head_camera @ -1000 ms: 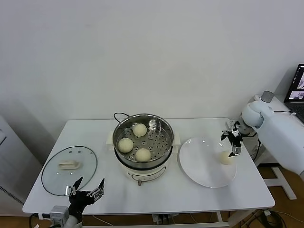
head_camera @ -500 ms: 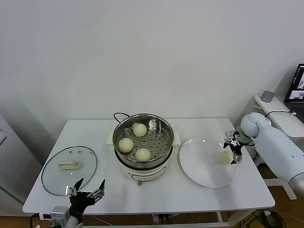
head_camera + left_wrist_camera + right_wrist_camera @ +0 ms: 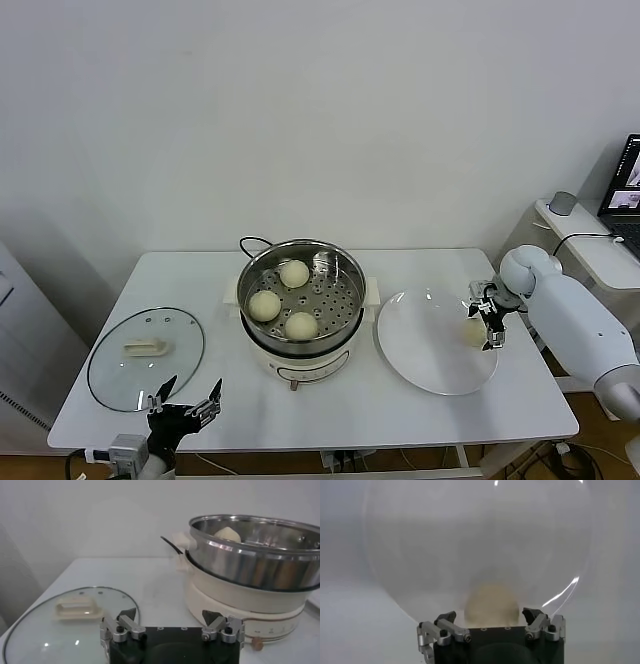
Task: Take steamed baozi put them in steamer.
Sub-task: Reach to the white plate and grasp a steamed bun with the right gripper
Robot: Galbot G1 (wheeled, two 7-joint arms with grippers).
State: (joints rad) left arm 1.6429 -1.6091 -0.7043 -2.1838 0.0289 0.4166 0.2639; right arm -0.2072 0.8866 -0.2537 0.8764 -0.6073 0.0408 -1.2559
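Holding three baozi (image 3: 283, 300): steamer (image 3: 300, 348)

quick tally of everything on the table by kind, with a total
baozi: 4, three in the steamer, one on the plate
steamer: 1
plate: 1
glass lid: 1
total: 7

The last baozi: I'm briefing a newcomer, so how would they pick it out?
Start at the steamer mid-table, then go to the white plate on its right. The baozi lies alone there between the right pincer's open fingers; the others sit inside the steamer.
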